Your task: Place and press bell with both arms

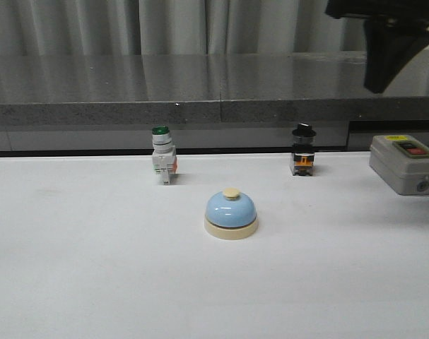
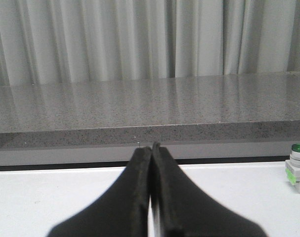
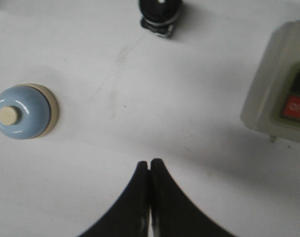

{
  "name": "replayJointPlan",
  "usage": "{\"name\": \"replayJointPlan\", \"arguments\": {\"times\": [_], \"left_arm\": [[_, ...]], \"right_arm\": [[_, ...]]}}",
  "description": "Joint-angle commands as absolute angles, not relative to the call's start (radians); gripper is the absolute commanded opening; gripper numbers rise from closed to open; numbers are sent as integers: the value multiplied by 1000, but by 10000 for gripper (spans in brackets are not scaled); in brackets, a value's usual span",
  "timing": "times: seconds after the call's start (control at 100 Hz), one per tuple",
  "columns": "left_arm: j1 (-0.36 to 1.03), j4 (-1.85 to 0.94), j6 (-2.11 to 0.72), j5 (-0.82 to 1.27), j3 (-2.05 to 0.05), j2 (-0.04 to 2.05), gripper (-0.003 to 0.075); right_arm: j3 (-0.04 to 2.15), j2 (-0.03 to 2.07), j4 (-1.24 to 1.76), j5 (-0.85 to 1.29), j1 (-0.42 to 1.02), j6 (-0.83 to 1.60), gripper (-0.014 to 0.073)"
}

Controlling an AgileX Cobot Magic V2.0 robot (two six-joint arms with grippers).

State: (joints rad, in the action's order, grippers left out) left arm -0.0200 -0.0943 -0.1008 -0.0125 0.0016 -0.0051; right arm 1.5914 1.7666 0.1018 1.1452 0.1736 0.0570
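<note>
Front view: bell [image 1: 230, 214] stands between switch [image 1: 163, 163] and selector [image 1: 303, 150].

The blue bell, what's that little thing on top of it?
A small cream round button sits on top of the light-blue domed bell. Nothing else rests on it, and no gripper touches it. What is inside the dome cannot be seen.
</note>
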Motion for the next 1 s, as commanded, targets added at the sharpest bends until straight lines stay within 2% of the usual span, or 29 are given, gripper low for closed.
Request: {"name": "replayJointPlan", "arguments": {"times": [0.0,0.29,0.99], "left_arm": [[-11,-93,-97,-89,43,-35,-20],[-11,-93,-97,-89,43,-35,-20],[-11,-93,-97,-89,43,-35,-20]], "right_arm": [[1565,1663,108,1106,127,45,-69],[1367,1493,105,1015,35,14,-69],[873,1016,87,795,33,0,-69]]}}
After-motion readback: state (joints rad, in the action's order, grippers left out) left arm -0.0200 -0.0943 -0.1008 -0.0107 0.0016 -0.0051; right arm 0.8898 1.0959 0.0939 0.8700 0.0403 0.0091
